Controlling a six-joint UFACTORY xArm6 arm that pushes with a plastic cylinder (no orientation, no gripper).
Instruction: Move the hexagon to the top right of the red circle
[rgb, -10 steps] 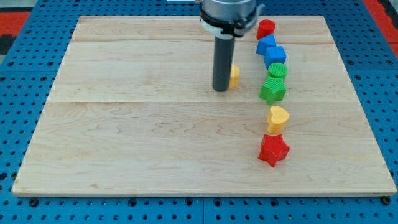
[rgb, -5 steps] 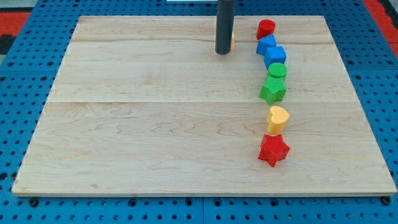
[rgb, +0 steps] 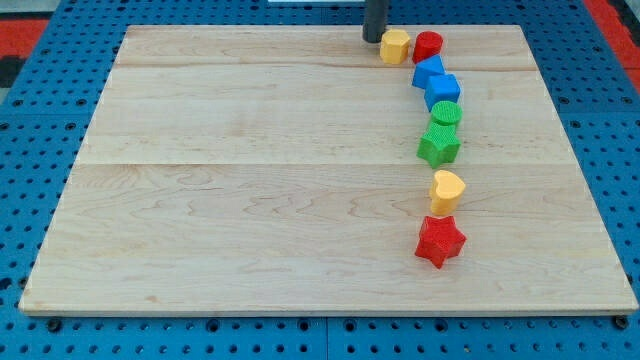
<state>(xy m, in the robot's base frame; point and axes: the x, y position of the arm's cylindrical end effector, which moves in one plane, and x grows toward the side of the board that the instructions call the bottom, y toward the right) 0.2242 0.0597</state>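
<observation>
The yellow hexagon block (rgb: 396, 46) is seen near the view's top edge of the pale wooden board (rgb: 250, 180), lying just to the view's left of the red circle block (rgb: 428, 46) and close beside it; whether the two touch cannot be made out. My tip (rgb: 374, 40) is found immediately to the view's left of the hexagon, at the board's top edge, with the dark rod running up out of the picture — no jaws are carried by this rod, so nothing is gripped and nothing could be; contact between tip and hexagon cannot be confirmed. Below the red circle a column of blocks is strung toward the view's bottom: two blue blocks (rgb: 436, 82) of angular shape pressed together, then a green circle block (rgb: 446, 113) sitting against a green star block (rgb: 438, 145). Set apart further down, a yellow heart block (rgb: 447, 188) is placed just above a red star block (rgb: 440, 240). The board is laid on a blue perforated table top (rgb: 40, 180).
</observation>
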